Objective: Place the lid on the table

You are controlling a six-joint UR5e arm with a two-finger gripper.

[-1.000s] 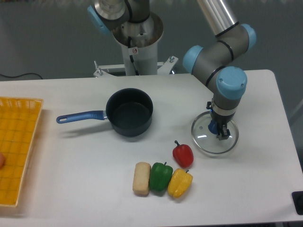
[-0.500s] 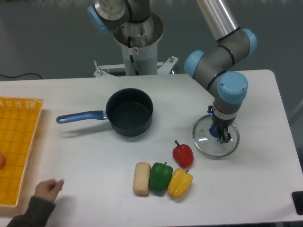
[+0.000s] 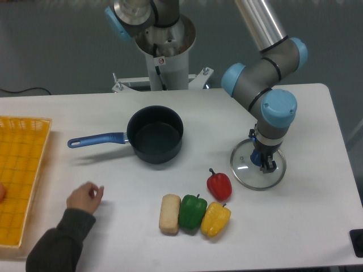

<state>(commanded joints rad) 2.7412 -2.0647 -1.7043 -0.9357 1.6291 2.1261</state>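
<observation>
The lid [image 3: 258, 165] now lies at the right side of the table [image 3: 170, 113], and over the last second it has crept only slightly toward the front; its metal rim appears flat against the white top, though contact all round cannot be confirmed from this angle; the hand [image 3: 265, 163] of the arm still stands straight down over the lid's centre, fingers around the small blue knob, and whether they are still pinching it or have begun to spread cannot be told. Judged from that, the placing looks nearly done; what seems to remain is letting go and lifting clear.

The bigger change is at the lower left; a person's hand [image 3: 85, 197] in a dark sleeve has come in over the table edge, further in than half a second ago, and now sits just right of the yellow mesh tray [image 3: 22, 175]; it is well apart from the lid and the arm.

The table is smooth, white and matte with rounded corners; on it stand 1 dark saucepan [image 3: 154, 134] with a blue handle, open and empty, and near the front a red pepper [image 3: 219, 185], a green pepper [image 3: 192, 211], a yellow pepper [image 3: 215, 219] and a pale loaf-shaped piece [image 3: 169, 213]; the red pepper sits just beside the lid's left rim. Behind is a plain grey wall and the arm's base.
</observation>
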